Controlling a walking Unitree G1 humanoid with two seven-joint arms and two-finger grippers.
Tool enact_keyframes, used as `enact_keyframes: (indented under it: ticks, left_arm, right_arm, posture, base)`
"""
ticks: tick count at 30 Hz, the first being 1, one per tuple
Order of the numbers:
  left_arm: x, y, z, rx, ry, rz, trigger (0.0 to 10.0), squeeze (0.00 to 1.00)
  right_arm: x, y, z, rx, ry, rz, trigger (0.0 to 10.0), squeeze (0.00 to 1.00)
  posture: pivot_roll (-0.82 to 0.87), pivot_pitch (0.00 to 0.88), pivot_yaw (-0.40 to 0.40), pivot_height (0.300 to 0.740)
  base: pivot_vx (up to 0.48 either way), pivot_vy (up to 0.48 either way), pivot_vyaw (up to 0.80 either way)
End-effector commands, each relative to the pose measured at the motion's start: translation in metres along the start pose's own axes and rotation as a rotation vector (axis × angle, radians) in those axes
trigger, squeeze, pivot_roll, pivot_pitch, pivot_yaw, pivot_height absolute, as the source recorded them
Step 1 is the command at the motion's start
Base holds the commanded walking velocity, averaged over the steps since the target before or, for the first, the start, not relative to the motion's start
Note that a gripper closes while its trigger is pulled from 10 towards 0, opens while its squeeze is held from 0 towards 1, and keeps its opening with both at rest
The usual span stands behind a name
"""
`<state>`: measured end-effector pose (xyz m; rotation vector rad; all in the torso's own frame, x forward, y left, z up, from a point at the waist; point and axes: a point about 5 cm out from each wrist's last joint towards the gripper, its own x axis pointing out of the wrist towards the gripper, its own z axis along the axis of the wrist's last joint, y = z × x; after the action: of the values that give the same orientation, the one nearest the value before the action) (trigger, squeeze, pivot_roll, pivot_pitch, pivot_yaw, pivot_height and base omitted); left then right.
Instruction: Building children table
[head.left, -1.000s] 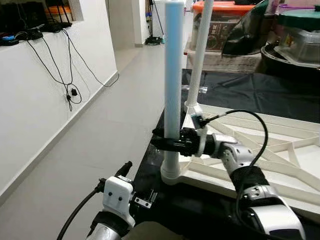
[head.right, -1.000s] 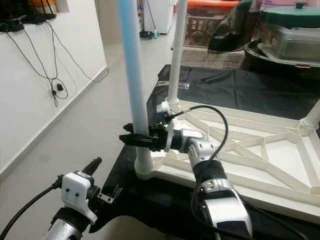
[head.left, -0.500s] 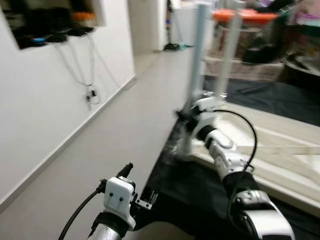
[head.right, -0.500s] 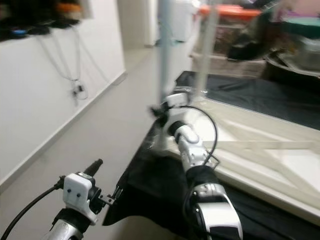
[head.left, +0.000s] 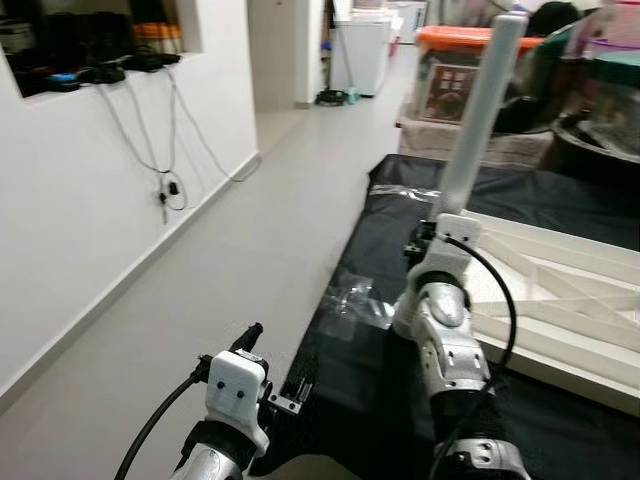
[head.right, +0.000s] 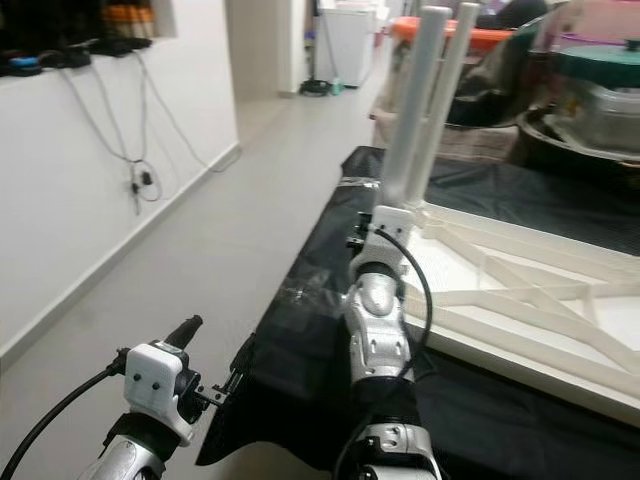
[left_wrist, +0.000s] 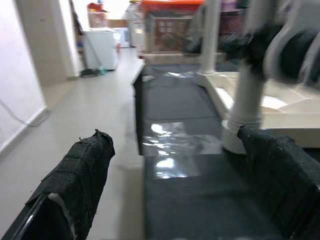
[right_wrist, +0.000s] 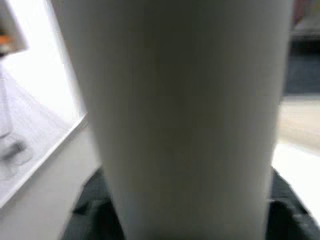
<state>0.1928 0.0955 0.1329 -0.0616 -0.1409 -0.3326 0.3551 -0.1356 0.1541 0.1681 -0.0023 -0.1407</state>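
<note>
A tall white plastic table leg (head.left: 478, 120) stands at the near corner of the upturned white table top (head.right: 520, 300) on a black cloth (head.right: 300, 350). The right hand (right_wrist: 185, 210) is clamped around it. The left hand (left_wrist: 170, 185) hangs open, empty.

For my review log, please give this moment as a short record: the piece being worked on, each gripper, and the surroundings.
workpiece: upturned white table top on a black sheet
legs: two white table legs stand at a near and a far corner; nearer leg, farther leg
right gripper: right gripper at the nearer leg, close against it
left gripper: left gripper open, low, holding nothing
surroundings: white wall with hanging cables
</note>
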Motion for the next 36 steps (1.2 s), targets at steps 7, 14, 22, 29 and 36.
enact_keyframes:
  ticks: [7,14,22,29,36]
  left_arm:
    - [-0.001,0.0,-0.004,-0.007,0.015,0.001,10.0,0.0]
    - [0.0,0.001,-0.005,-0.007,0.015,0.003,10.0,0.0]
    - [0.001,0.002,-0.004,-0.001,0.007,0.013,10.0,0.0]
    - [0.001,0.003,-0.004,0.001,0.011,0.008,10.0,0.0]
    - [0.0,0.003,-0.004,0.002,0.01,0.013,10.0,0.0]
  right_arm:
    - [0.007,0.013,0.001,0.139,0.025,0.313,10.0,0.0]
    - [0.016,0.012,0.025,0.116,0.07,0.914,10.0,0.0]
    - [0.004,0.025,0.024,0.027,0.233,1.396,10.0,0.0]
    - [0.001,0.035,0.02,-0.002,0.295,1.523,9.9,0.0]
    - [0.0,0.037,0.016,0.017,0.296,1.556,0.0,0.0]
  posture:
    - [0.05,0.0,0.015,0.74]
    - [0.05,0.0,0.012,0.74]
    - [0.07,0.0,-0.002,0.74]
    - [0.1,0.0,0.009,0.74]
    - [0.11,0.0,0.005,0.74]
  base:
    - [0.0,0.0,0.0]
    - [0.0,0.0,0.0]
    - [0.0,0.0,0.0]
    - [0.0,0.0,0.0]
    - [0.0,0.0,0.0]
